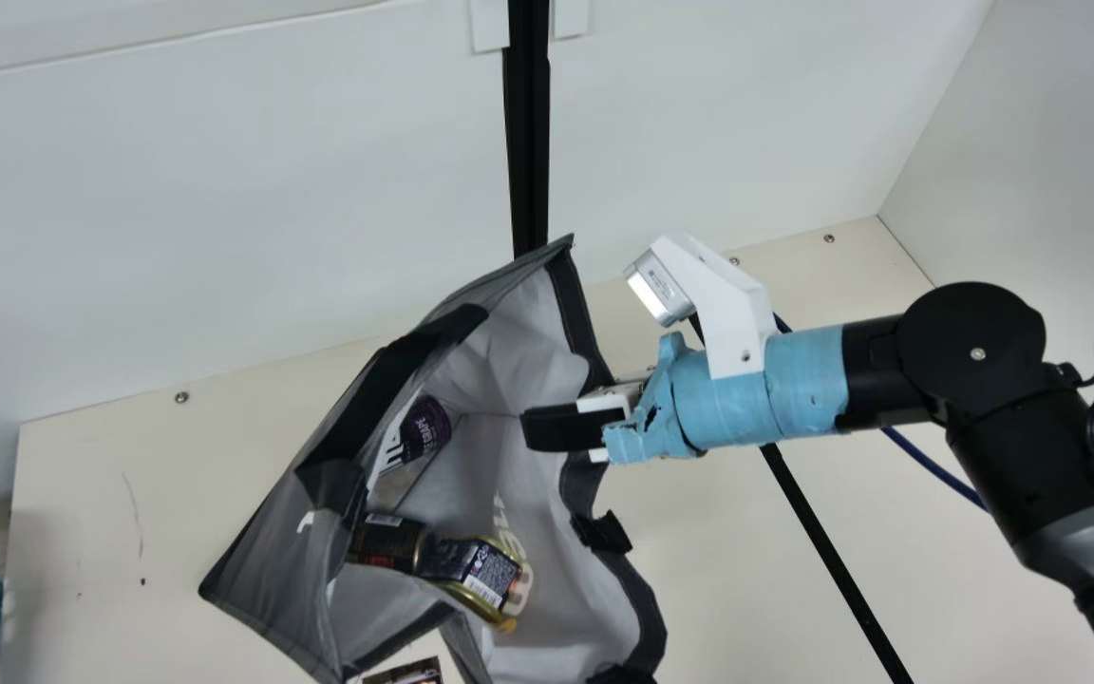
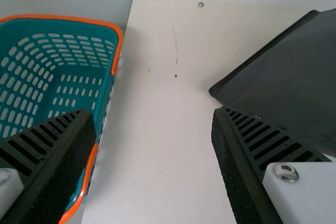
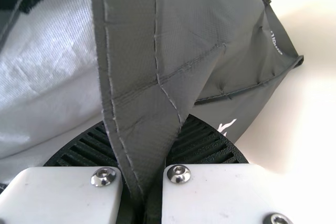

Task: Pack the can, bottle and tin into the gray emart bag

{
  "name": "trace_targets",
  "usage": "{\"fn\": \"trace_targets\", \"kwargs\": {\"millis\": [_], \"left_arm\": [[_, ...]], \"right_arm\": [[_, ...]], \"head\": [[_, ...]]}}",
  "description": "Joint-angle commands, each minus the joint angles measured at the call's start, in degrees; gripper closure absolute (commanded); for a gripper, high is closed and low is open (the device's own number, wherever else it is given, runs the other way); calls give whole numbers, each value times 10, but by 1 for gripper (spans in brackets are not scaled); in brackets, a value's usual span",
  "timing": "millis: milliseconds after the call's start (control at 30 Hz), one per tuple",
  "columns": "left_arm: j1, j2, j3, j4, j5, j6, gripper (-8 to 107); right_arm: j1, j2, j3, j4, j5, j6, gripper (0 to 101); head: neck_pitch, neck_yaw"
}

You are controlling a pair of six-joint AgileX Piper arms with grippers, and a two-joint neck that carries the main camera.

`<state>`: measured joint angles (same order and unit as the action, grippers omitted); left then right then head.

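My right gripper (image 1: 555,427), frame centre, pinching bag (image 1: 533,351); left gripper (image 2: 151,113) wide. Can (image 1: 391,543), bottle (image 1: 425,427), tin (image 1: 482,570) inside, centre-left. Packing looks complete; next: release bag.

This looks like a robotics lab or test booth. Beyond the right gripper (image 1: 556,427), plain white panels (image 1: 224,190) close in the cream table (image 1: 727,570), with a black post (image 1: 529,142) against them and small screws (image 1: 181,397) set in the tabletop near its far edge. Just behind that gripper's tips, a small camera (image 1: 658,288) sits on a white bracket (image 1: 732,323), blue wrapping (image 1: 727,404) covers the wrist, and a blue cable (image 1: 936,468) runs farther back along the arm. The plastic basket (image 2: 79,19) next to the left gripper (image 2: 152,114) and the shopping bag (image 1: 281,570) at the right one suit a shop, yet the bare booth suggests a staged setup.
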<state>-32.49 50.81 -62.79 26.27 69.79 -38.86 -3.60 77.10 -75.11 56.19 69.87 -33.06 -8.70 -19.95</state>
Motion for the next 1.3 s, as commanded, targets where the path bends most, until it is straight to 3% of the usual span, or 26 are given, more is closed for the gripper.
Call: {"fn": "trace_targets", "kwargs": {"millis": [0,367,700,1267], "left_arm": [[0,0,0,0,0,0,9],[0,0,0,0,-1,0,9],[0,0,0,0,-1,0,9],[0,0,0,0,-1,0,9]], "right_arm": [[-1,2,-9,-9,-7,-1,101],[-21,5,-93,-94,-22,8,101],[-73,-2,-166,-149,0,32,101],[-178,-8,-220,-197,0,49,101]], "head": [[-13,0],[-13,0],[-13,0],[-13,0]]}}
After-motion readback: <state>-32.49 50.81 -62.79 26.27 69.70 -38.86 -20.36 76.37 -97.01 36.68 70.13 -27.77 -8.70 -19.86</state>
